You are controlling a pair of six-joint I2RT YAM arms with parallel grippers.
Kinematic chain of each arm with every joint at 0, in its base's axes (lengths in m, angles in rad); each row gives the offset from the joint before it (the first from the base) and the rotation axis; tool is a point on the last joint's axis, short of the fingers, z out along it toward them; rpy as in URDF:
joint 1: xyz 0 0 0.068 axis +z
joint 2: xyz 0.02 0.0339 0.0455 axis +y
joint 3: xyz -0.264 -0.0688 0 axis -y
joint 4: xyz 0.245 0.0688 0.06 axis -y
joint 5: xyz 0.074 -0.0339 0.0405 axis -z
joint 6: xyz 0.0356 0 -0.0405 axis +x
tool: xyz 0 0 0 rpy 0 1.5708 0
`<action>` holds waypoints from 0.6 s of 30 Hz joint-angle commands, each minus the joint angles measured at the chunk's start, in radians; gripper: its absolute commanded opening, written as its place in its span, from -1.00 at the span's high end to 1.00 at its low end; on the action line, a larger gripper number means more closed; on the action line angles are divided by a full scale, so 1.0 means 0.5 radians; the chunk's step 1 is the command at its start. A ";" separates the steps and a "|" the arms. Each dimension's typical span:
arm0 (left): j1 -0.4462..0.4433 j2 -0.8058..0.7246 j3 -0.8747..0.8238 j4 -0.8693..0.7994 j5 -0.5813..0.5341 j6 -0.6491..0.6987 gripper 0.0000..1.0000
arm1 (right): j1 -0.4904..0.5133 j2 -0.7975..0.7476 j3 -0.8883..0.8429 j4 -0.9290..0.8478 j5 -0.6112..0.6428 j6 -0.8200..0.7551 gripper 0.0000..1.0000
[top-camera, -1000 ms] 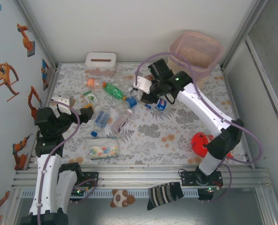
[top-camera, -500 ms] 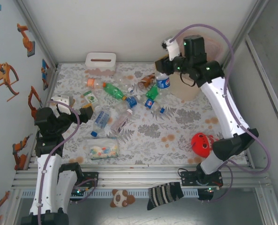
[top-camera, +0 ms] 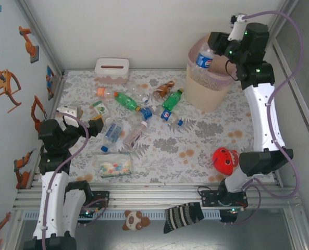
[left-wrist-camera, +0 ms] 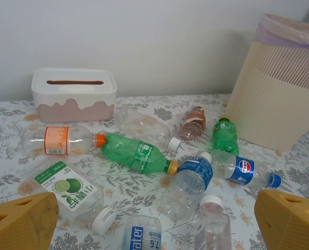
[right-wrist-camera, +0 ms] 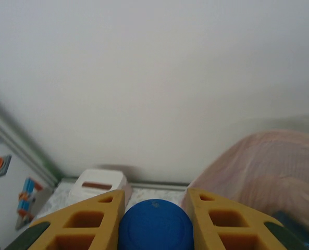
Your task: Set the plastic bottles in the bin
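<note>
Swung up from the pile, the right jaws now held the blue-labelled bottle (top-camera: 204, 57) high, clamped at its blue cap (right-wrist-camera: 155, 224) end, with the bin (top-camera: 209, 96) just beneath them. I judged this the drop step: next, check that the bottle hung over the opening, then part those jaws. The left jaws stood wide apart, the remaining bottles (left-wrist-camera: 138, 156) lying on the tabletop (top-camera: 196, 146) just ahead of them.
</note>
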 commanded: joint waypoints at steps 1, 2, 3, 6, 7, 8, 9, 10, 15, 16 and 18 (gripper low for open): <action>0.017 -0.023 0.050 0.037 0.022 -0.005 -0.93 | -0.067 0.041 0.072 0.180 0.149 0.170 1.00; 0.018 -0.023 0.050 0.038 0.022 -0.005 -0.93 | -0.092 0.055 0.071 0.206 0.188 0.182 1.00; 0.020 -0.023 0.051 0.037 0.022 -0.003 -0.93 | -0.110 0.075 0.079 0.222 0.211 0.182 1.00; 0.020 -0.026 0.050 0.037 0.022 -0.008 -0.93 | -0.178 0.181 0.171 0.215 0.228 0.205 1.00; 0.020 -0.028 0.049 0.037 0.022 -0.009 -0.93 | -0.195 0.217 0.209 0.201 0.219 0.207 1.00; 0.020 -0.034 0.051 0.036 0.022 -0.004 -0.93 | -0.206 0.264 0.264 0.166 0.220 0.204 1.00; 0.020 -0.036 0.048 0.036 0.022 -0.004 -0.93 | -0.217 0.306 0.309 0.132 0.218 0.198 1.00; 0.020 -0.041 0.046 0.035 0.019 -0.001 -0.93 | -0.225 0.356 0.359 0.092 0.214 0.187 1.00; 0.026 -0.043 0.045 0.035 0.015 -0.001 -0.93 | -0.269 0.550 0.493 -0.060 0.151 0.254 1.00; 0.028 -0.044 0.045 0.034 0.015 -0.003 -0.93 | -0.279 0.585 0.514 -0.092 0.125 0.271 1.00; 0.031 -0.041 0.046 0.036 0.015 -0.002 -0.93 | -0.291 0.655 0.541 -0.146 0.084 0.302 1.00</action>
